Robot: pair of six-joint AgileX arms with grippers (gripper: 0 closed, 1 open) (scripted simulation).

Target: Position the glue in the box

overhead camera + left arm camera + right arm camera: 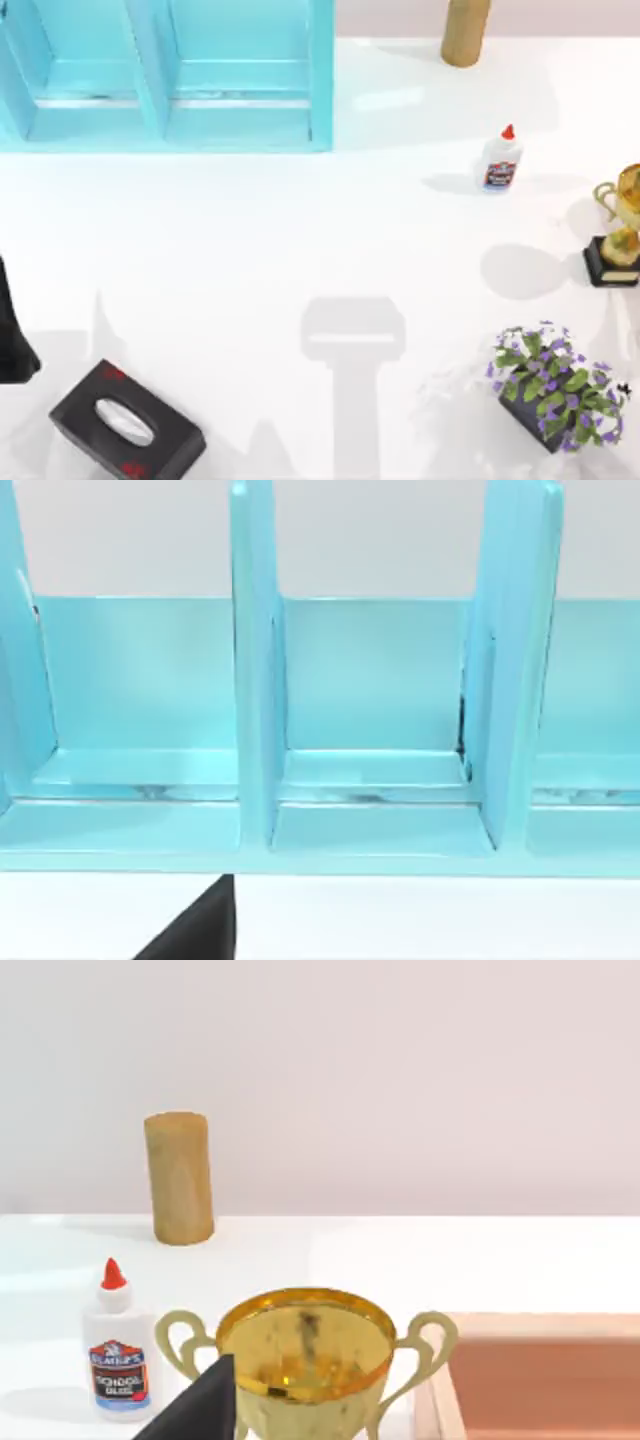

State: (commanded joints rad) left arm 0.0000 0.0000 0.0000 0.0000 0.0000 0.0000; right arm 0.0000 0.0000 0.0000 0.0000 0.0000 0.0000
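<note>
Glue (500,161): upright, untouched, near counter (300,230) right edge, beside trophy (620,230). Box (165,75): far-left corner, open compartments. Gripper state: cannot tell, either arm. Step: approach not begun. Next: right-arm reach, grasp, carry to box.

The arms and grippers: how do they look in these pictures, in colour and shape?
Little of them shows. The left arm is a plain black, smooth shape at the top view's left edge, with no cable or marking to see. In each wrist view, a black, angular wedge of that arm's own gripper shows, left gripper and right gripper, also unmarked.
</note>
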